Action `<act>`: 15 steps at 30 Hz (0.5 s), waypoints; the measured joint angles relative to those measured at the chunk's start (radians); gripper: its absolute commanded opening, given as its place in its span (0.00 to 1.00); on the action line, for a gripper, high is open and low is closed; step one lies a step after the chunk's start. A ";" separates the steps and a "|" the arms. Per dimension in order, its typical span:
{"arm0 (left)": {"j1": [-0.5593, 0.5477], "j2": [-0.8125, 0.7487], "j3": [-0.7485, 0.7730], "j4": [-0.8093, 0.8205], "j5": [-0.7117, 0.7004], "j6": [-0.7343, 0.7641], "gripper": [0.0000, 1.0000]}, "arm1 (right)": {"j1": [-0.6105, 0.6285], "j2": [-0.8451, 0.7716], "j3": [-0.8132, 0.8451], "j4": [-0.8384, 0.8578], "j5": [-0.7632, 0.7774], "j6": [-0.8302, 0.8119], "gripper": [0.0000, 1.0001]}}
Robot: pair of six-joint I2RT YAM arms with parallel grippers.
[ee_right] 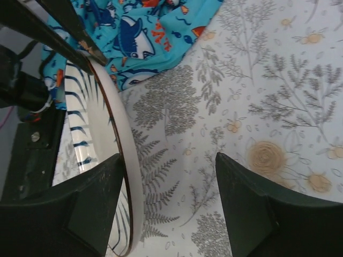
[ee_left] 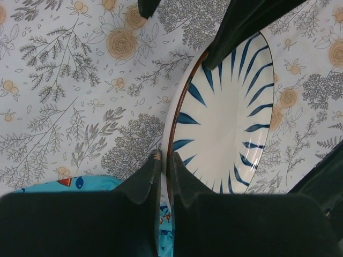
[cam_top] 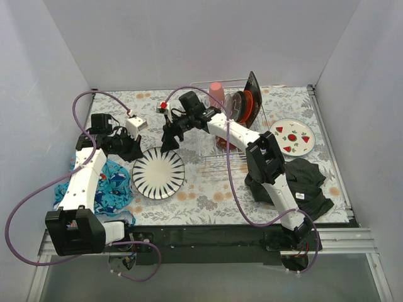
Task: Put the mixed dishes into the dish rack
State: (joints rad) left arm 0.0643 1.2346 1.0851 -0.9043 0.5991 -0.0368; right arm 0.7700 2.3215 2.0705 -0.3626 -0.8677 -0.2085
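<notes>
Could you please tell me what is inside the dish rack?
A pink cup, a red-orange dish and a black plate stand at the far end of the rack. The right arm covers its middle, so anything there is hidden.

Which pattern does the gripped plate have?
The plate has dark radial stripes on white; left wrist view.

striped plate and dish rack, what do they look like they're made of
The striped plate: likely glazed ceramic, glossy; light glints on its white face and the rounded rim has a brown edge. The dish rack: thin wire, probably metal with a white coating, judging by its fine straight bars; sheen too small to tell.
</notes>
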 measured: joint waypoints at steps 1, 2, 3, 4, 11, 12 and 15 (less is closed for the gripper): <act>-0.003 -0.002 -0.001 0.003 -0.003 -0.009 0.00 | 0.000 0.010 0.002 0.006 -0.026 0.017 0.76; -0.005 -0.008 -0.004 0.013 -0.006 -0.018 0.00 | 0.000 0.019 0.002 0.013 -0.057 0.038 0.77; -0.006 -0.017 -0.010 0.023 -0.010 -0.026 0.00 | 0.000 0.027 0.001 0.023 -0.083 0.061 0.77; -0.006 -0.029 -0.016 0.032 -0.013 -0.034 0.00 | 0.000 0.032 -0.002 0.029 -0.104 0.081 0.77; -0.006 -0.095 -0.045 0.123 -0.025 -0.079 0.00 | 0.003 0.042 -0.025 0.052 -0.215 0.162 0.19; -0.006 -0.095 -0.046 0.134 -0.026 -0.087 0.00 | 0.003 0.042 -0.025 0.053 -0.224 0.161 0.02; -0.006 -0.094 -0.055 0.176 -0.032 -0.122 0.39 | 0.002 0.038 -0.037 0.066 -0.241 0.186 0.01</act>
State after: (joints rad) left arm 0.0586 1.1404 1.0302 -0.7284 0.5667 -0.1585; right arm 0.7723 2.3596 2.0331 -0.2970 -1.1088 -0.0227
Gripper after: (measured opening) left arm 0.046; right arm 0.160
